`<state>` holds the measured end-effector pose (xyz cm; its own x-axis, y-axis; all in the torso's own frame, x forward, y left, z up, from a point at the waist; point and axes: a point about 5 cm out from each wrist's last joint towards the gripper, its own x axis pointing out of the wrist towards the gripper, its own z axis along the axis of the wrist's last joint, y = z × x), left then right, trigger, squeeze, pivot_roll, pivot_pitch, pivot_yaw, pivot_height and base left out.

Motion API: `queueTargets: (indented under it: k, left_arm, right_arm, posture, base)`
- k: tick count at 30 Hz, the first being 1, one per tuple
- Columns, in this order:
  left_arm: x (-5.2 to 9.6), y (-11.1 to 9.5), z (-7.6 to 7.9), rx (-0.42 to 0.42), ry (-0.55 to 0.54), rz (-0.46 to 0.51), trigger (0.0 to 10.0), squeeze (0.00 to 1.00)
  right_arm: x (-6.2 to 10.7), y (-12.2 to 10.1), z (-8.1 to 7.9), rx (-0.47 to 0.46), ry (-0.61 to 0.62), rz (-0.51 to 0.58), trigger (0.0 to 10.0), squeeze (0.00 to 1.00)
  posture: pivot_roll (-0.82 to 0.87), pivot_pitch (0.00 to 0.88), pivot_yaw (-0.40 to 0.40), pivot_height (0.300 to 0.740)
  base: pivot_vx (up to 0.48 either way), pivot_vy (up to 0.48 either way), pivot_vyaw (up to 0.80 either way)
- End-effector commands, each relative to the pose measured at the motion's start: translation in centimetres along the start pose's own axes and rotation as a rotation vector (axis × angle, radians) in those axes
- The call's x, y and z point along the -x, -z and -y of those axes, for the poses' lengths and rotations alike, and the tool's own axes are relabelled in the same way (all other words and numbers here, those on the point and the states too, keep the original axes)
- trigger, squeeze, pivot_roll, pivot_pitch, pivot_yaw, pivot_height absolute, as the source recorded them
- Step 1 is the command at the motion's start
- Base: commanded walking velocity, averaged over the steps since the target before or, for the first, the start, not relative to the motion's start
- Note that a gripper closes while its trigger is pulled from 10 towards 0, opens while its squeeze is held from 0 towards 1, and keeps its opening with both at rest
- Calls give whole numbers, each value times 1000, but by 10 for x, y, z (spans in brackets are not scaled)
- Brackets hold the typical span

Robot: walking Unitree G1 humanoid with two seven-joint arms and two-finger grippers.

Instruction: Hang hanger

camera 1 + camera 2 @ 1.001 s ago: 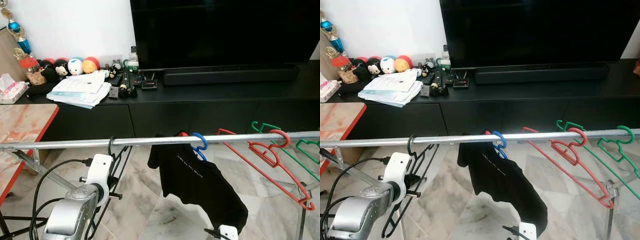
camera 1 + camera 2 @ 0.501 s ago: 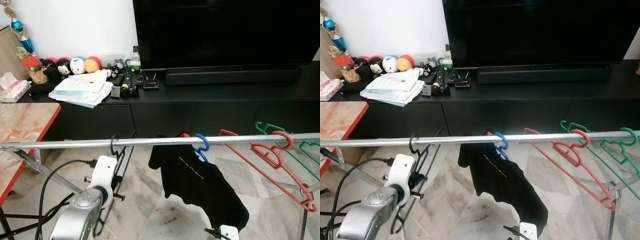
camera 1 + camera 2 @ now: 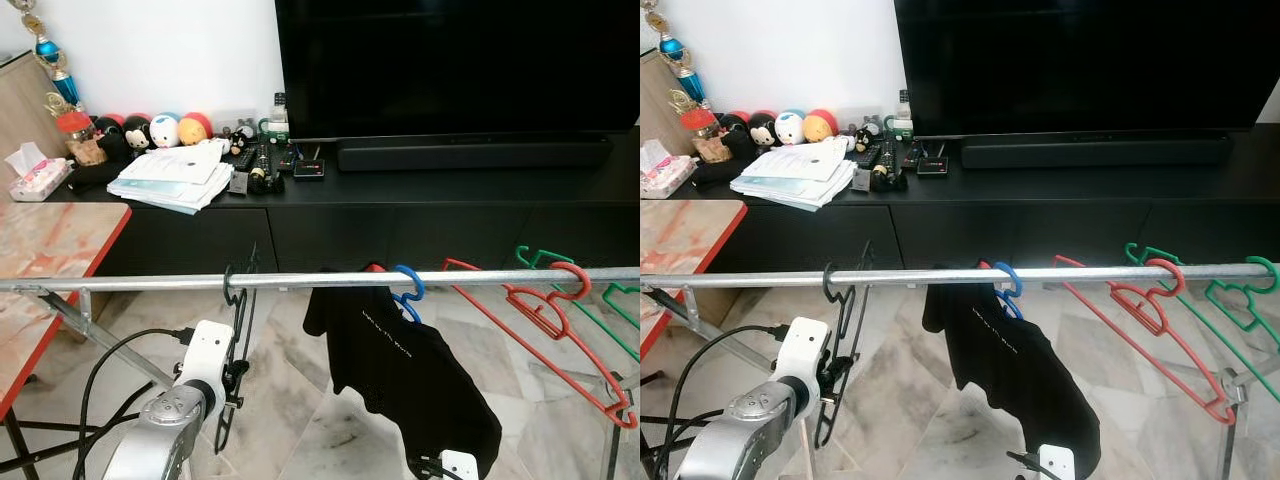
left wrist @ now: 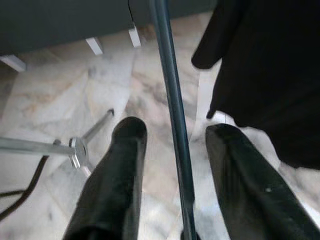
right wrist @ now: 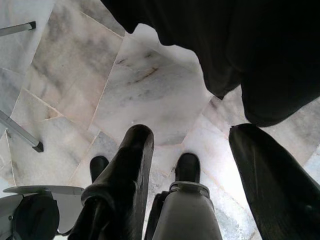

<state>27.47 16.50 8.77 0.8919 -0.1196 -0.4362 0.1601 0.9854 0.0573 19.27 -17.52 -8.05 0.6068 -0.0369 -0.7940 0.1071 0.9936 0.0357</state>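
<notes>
1. Compared with a second ago, the black hanger [image 3: 234, 340] hangs with its hook over the silver rail [image 3: 150, 283], and the left gripper [image 4: 172, 165] sits about as high as before, under the rail, with part of the hanger's frame showing above it. The whole scene has also shifted, so the camera has moved.
2. The left gripper's fingers [image 4: 117, 170] stand apart, with a thin bar of the hanger running between them; no pad can be seen pressing on it.
3. The right gripper [image 5: 192, 150] hangs low below the black shirt [image 3: 400, 370], fingers spread wide and holding nothing, over the marble floor [image 5: 145, 95].
4. Further along the rail to the right hang a blue hanger [image 3: 405, 290] carrying the black shirt, then a red hanger [image 3: 540, 310] and a green hanger [image 3: 600, 310].
5. Nothing here acts as a container; the black counter [image 3: 420, 195] behind the rail carries a stack of papers [image 3: 170, 180], small round toys [image 3: 165, 130] and a television [image 3: 460, 65].
6. The stretch of rail between the black hanger and the shirt is bare. A red-edged table [image 3: 50, 260] stands near the rail's left end.
</notes>
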Motion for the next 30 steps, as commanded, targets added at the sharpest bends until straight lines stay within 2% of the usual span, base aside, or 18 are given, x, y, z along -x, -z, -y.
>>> queueTargets:
  k: [1,6,7,13,14,15,16,17,30]
  left_arm:
    - [6,-3,-5,19,-18,45,10000,1000]
    - [16,0,-9,5,-36,103,10000,1000]
    - [23,5,-13,9,-63,123,10000,1000]
    - [38,6,-17,42,-110,207,10000,1000]
    - [39,6,-17,52,-109,220,10000,941]
    - [40,5,-17,60,-113,234,10000,941]
    - [42,5,-17,76,-116,262,10000,165]
    - [44,6,-17,80,-115,282,10000,0]
    - [44,12,-16,127,-148,320,10000,0]
  right_arm:
    - [1,4,-2,-8,-5,-11,10000,0]
    - [1,4,-2,-10,-5,-11,10000,0]
    - [1,4,-2,-11,-5,-11,10000,0]
    - [0,4,-1,-5,-7,-12,10000,0]
    - [0,3,-1,-5,-7,-12,10000,0]
    - [1,3,-1,-4,-7,-12,10000,0]
    - [1,3,-1,-4,-8,-12,10000,0]
    - [1,3,-1,-6,-7,-10,10000,0]
    - [1,4,1,-11,-8,-7,10000,0]
  posture:
    - [52,75,92,740]
    - [52,71,95,740]
    - [53,71,94,740]
    - [61,69,87,740]
    - [60,68,87,740]
    - [59,68,87,740]
    - [57,67,86,740]
    - [56,66,87,740]
    - [50,57,73,740]
  base:
    - [0,0,0]
    - [0,0,0]
    - [0,0,0]
    - [0,0,0]
    - [0,0,0]
    - [0,0,0]
    - [0,0,0]
    - [0,0,0]
    - [0,0,0]
